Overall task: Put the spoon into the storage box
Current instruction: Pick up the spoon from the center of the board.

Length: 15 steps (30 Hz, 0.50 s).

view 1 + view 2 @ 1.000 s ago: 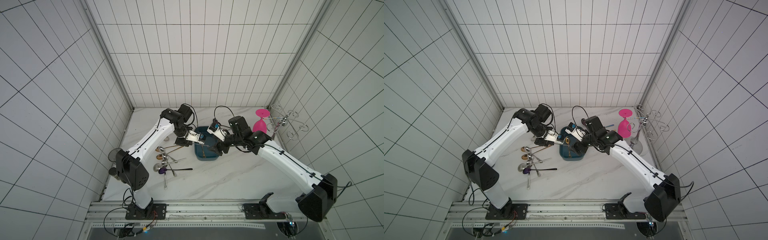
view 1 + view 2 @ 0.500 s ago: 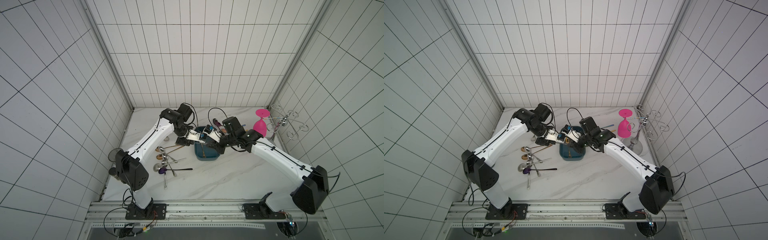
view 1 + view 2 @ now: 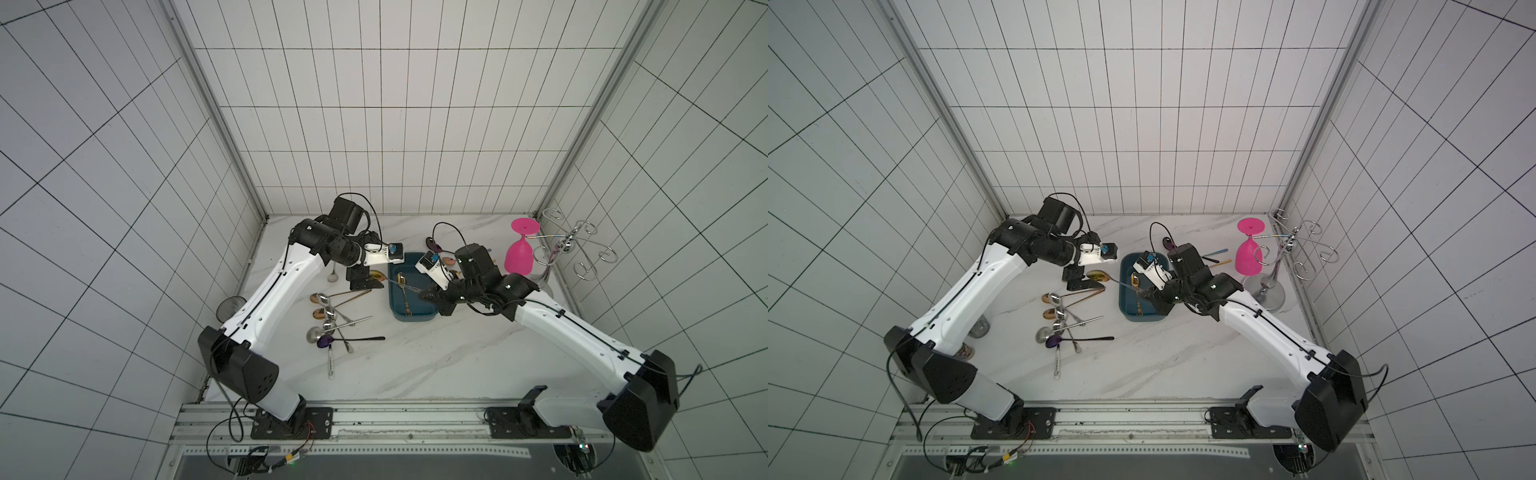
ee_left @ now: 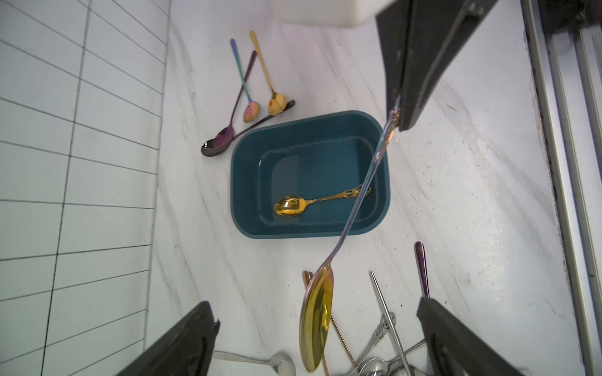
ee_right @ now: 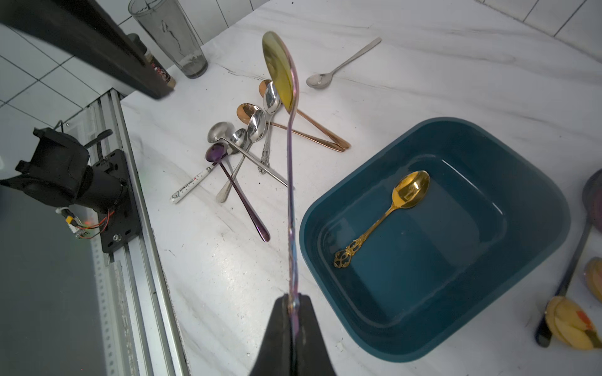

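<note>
One ornate gold spoon (image 5: 408, 190) lies inside the teal plastic storage box (image 5: 534, 234); right hand (image 5: 293, 302) pinches a long iridescent spoon (image 5: 278, 68), not yet lowered; left hand (image 3: 365, 277) gapes.

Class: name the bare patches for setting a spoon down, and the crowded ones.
Free: the storage box floor beside the gold spoon; the table between box and front rail. Crowded: the spoon pile beside the box, the spoons behind it.

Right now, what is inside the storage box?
One gold spoon with an ornate handle lies on the storage box floor; nothing else shows inside. The right gripper holds an iridescent spoon above it, whose handle covers a thin strip in the left wrist view.
</note>
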Tool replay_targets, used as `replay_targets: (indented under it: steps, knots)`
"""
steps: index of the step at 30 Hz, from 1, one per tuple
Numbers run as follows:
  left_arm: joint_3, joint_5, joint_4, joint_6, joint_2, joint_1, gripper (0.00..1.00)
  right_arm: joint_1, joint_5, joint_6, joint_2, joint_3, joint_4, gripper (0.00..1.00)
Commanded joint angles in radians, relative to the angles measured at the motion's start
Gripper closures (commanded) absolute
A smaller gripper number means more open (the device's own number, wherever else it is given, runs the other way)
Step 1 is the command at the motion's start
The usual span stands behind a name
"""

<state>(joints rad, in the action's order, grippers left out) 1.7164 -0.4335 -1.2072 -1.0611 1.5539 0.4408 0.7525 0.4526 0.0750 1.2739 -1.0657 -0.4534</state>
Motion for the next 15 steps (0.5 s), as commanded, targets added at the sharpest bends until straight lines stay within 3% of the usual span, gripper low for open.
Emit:
replay_targets:
  steps: [1,6,9,15]
  knots:
    - [0.005,-0.083,0.134,0.272,-0.040,-0.058,0.02,0.003,-0.037,-0.284,-0.067,0.088,0.124,1.00]
    - [-0.072,-0.043,0.306,0.648,-0.098,-0.143,0.02,0.002,-0.103,-0.633,-0.111,0.204,0.224,1.00]
    - [-0.151,-0.016,0.401,0.855,-0.149,-0.218,0.02,0.001,-0.131,-0.695,-0.132,0.227,0.247,1.00]
    - [-0.370,-0.141,0.600,1.042,-0.251,-0.402,0.01,-0.023,-0.161,-0.815,-0.151,0.276,0.293,1.00]
